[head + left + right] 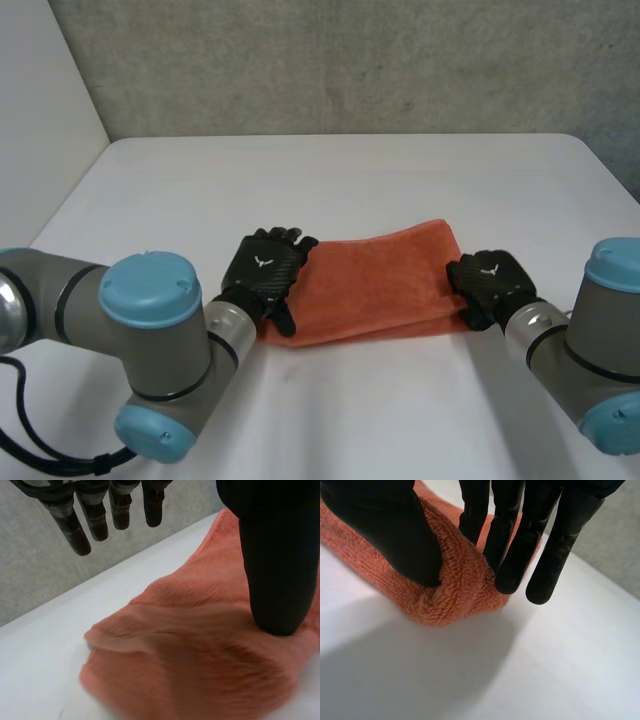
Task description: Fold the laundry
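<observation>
One towel (375, 285), one table (350, 180) — two hands: left hand (262, 268), right hand (490, 280).

No words, numbers or brand names can be read, neither on the orange towel (375, 285) nor on the white worktop (350, 180). One kind of sign alone is made out. A small white emblem (262, 263), shaped like a spread V, is printed on the back of the left hand (268, 278), just behind the fingers (292, 238). A like white mark (491, 269) is seen on the back of the right hand (497, 288), behind its fingers; its shape cannot be told more exactly.
</observation>
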`<state>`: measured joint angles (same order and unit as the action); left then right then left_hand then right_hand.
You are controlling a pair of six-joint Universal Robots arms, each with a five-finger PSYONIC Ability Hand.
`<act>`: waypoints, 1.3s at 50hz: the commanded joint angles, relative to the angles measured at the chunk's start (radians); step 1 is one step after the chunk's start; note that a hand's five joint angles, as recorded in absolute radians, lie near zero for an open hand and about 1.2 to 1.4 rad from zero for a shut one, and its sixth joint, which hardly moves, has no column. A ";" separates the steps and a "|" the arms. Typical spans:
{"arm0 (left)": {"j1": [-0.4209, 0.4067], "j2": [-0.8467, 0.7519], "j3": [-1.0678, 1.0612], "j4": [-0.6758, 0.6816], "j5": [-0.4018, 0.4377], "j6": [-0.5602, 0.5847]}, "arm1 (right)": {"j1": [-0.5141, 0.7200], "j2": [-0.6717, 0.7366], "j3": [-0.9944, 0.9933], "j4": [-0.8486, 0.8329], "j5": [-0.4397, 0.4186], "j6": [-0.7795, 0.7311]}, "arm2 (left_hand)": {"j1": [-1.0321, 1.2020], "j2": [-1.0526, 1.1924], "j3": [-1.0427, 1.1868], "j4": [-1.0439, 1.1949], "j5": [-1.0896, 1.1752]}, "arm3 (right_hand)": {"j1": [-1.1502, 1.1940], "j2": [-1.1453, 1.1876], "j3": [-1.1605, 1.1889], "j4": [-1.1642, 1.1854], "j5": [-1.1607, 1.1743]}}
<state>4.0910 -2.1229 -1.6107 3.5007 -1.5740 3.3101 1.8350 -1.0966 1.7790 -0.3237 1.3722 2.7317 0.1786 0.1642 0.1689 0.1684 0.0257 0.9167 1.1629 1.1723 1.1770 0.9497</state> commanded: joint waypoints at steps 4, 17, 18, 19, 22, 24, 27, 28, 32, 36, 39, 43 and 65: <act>0.015 0.072 -0.093 -0.006 -0.006 0.011 | 0.039 -0.037 -0.090 -0.035 0.030 -0.174 | 0.003 0.017 0.012 0.013 -0.019 | 0.480 0.233 0.224 0.219 0.272; 0.112 0.250 -0.212 -0.008 -0.101 0.005 | 0.489 0.092 -0.323 -0.035 0.073 -0.420 | -0.004 0.010 0.006 0.006 -0.026 | 0.480 0.233 0.224 0.219 0.272; 0.112 0.250 -0.212 -0.008 -0.101 0.005 | 0.489 0.092 -0.323 -0.035 0.073 -0.420 | -0.004 0.010 0.006 0.006 -0.026 | 0.480 0.233 0.224 0.219 0.272; 0.129 0.280 -0.225 -0.008 -0.106 0.002 | 0.528 0.119 -0.323 -0.032 0.036 -0.428 | -0.004 0.010 0.006 0.006 -0.026 | 0.480 0.233 0.224 0.219 0.272; 0.166 0.330 -0.245 -0.008 -0.106 -0.004 | 0.588 0.171 -0.308 -0.031 -0.069 -0.432 | -0.004 0.010 0.006 0.006 -0.026 | 0.480 0.233 0.224 0.219 0.272; 0.175 0.342 -0.248 -0.008 -0.106 -0.004 | 0.598 0.199 -0.302 -0.026 -0.115 -0.437 | -0.004 0.010 0.006 0.006 -0.026 | 0.480 0.233 0.224 0.219 0.272; 0.180 0.348 -0.250 -0.008 -0.104 -0.004 | 0.598 0.224 -0.296 -0.012 -0.156 -0.449 | -0.004 0.010 0.006 0.006 -0.026 | 0.480 0.233 0.224 0.219 0.272; 0.180 0.348 -0.250 -0.008 -0.103 -0.003 | 0.598 0.219 -0.302 -0.005 -0.141 -0.448 | -0.004 0.010 0.006 0.006 -0.026 | 0.480 0.233 0.224 0.219 0.272; 0.173 0.348 -0.244 -0.006 -0.101 -0.003 | 0.587 0.172 -0.303 -0.003 -0.087 -0.425 | -0.004 0.010 0.006 0.006 -0.026 | -0.183 -0.429 -0.438 -0.443 -0.390; 0.161 0.342 -0.215 -0.002 -0.096 -0.003 | 0.502 0.057 -0.290 -0.009 0.020 -0.263 | -0.004 0.010 0.006 0.006 -0.026 | -0.742 -0.988 -0.998 -1.002 -0.950; 0.135 0.333 -0.170 -0.003 -0.100 -0.009 | 0.462 -0.027 -0.286 0.000 0.036 -0.064 | -0.004 0.010 0.006 0.006 -0.026 | -0.742 -0.988 -0.998 -1.002 -0.950; 0.089 0.298 -0.126 -0.002 -0.098 -0.038 | 0.423 -0.072 -0.299 0.034 0.036 0.137 | -0.003 0.011 0.006 0.007 -0.025 | -0.742 -0.988 -0.998 -1.002 -0.950; -0.003 0.005 0.025 -0.186 -0.101 -0.176 | 0.334 0.346 -0.693 0.465 -0.002 0.272 | 0.000 0.014 0.009 0.010 -0.022 | -0.742 -0.988 -0.998 -1.002 -0.950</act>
<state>4.0594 -2.0900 -1.5756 3.3682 -1.6691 3.1269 2.1634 -0.8522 1.1817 0.0744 1.3602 3.0392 0.1786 0.1641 0.1689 0.1665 0.0258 0.2073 0.2195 0.2116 0.2309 0.0704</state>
